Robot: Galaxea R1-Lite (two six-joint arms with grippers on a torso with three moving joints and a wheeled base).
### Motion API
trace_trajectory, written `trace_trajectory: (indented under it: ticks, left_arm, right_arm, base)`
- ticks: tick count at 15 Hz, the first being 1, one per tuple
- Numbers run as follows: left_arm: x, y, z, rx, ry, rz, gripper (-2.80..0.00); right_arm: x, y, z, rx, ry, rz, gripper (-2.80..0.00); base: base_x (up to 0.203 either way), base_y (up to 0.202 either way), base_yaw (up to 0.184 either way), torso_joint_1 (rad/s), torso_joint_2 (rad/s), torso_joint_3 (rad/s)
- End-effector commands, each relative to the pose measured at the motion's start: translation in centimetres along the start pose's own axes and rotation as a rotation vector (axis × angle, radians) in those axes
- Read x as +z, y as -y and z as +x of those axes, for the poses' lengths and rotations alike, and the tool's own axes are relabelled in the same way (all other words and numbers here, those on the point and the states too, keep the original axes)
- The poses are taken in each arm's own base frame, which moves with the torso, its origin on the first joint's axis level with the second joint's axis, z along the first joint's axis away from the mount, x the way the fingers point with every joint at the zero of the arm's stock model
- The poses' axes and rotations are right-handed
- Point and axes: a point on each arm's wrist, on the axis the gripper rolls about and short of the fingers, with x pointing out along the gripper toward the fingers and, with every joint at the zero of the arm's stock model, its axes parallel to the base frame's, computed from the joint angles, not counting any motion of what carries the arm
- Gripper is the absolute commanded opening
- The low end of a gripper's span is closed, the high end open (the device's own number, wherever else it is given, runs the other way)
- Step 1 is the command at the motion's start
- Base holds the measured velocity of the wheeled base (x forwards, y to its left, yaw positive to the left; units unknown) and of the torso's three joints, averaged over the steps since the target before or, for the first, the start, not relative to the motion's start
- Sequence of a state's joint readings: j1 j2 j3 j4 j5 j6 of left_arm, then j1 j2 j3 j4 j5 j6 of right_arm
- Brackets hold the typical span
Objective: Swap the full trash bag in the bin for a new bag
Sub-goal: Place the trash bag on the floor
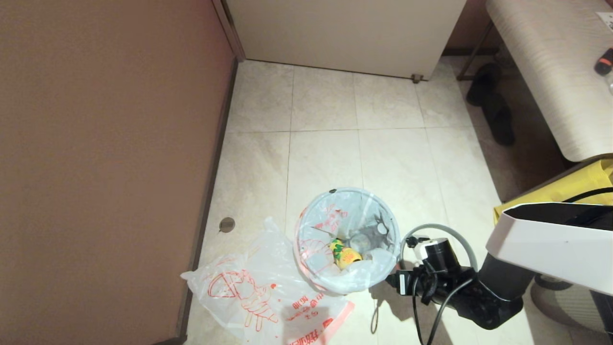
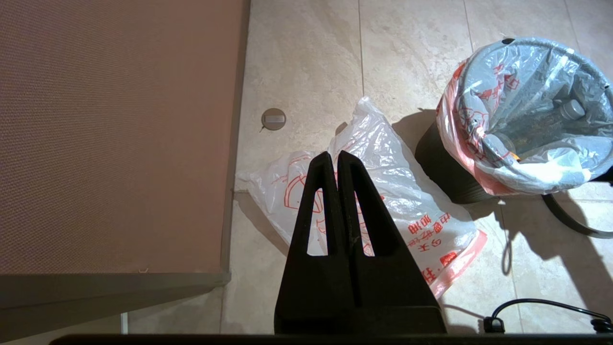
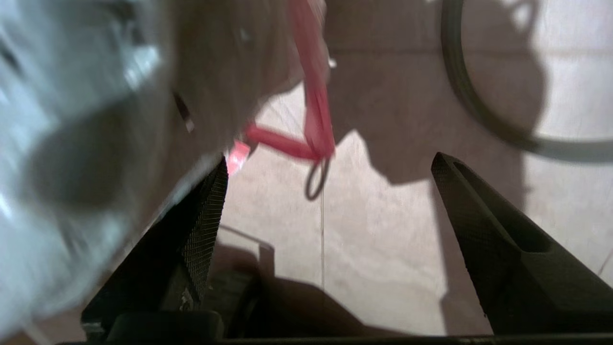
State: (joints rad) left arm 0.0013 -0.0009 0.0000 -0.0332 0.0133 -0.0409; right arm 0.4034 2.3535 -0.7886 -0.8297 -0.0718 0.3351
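Observation:
The black bin (image 2: 448, 167) stands on the tiled floor, lined with the full trash bag (image 1: 335, 211), whose edge folds over the rim. A yellow can (image 1: 346, 254) and a bottle lie inside it. The new bag (image 1: 261, 297), with its red cartoon print, lies flat on the floor to the bin's left. My right gripper (image 3: 330, 160) is open beside the bin's near-right side, with the trash bag's white plastic against one finger and its pink band (image 3: 313, 110) hanging just ahead. My left gripper (image 2: 335, 155) is shut, empty, above the new bag.
The grey rim ring (image 1: 457, 235) lies on the floor right of the bin, by my right arm (image 1: 459, 287). A brown wall (image 1: 105, 158) runs along the left. A floor drain (image 1: 227, 224), black slippers (image 1: 493, 108), a bench (image 1: 550, 62) and a yellow bag (image 1: 570, 187) surround the floor.

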Motion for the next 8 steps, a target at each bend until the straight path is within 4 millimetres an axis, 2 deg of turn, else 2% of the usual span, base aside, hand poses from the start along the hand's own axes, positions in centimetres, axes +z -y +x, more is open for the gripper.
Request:
trace_trajectory:
  ticks: [1, 3, 6, 8]
  left_arm:
    - [0.0, 0.0, 0.0, 0.001, 0.000, -0.001, -2.80]
    - [0.0, 0.0, 0.0, 0.001, 0.001, -0.001, -2.80]
    - [0.0, 0.0, 0.0, 0.001, 0.000, -0.001, -2.80]
    - [0.0, 0.0, 0.0, 0.001, 0.000, -0.001, -2.80]
  right_arm:
    - [0.6, -0.1, 2.4, -0.026, 0.020, -0.030, 0.00]
    - [0.4, 0.2, 3.6, -0.103, 0.029, -0.083, 0.00]
    - [1.4, 0.7, 3.5, -0.146, 0.154, -0.076, 0.00]
    - [1.3, 0.9, 3.8, -0.153, 0.178, -0.090, 0.00]
  base:
    - [0.000, 0.000, 0.000, 0.000, 0.00, 0.000]
    - [0.000, 0.000, 0.000, 0.000, 0.00, 0.000]
    - [0.000, 0.000, 0.000, 0.000, 0.00, 0.000]
    - [0.000, 0.000, 0.000, 0.000, 0.00, 0.000]
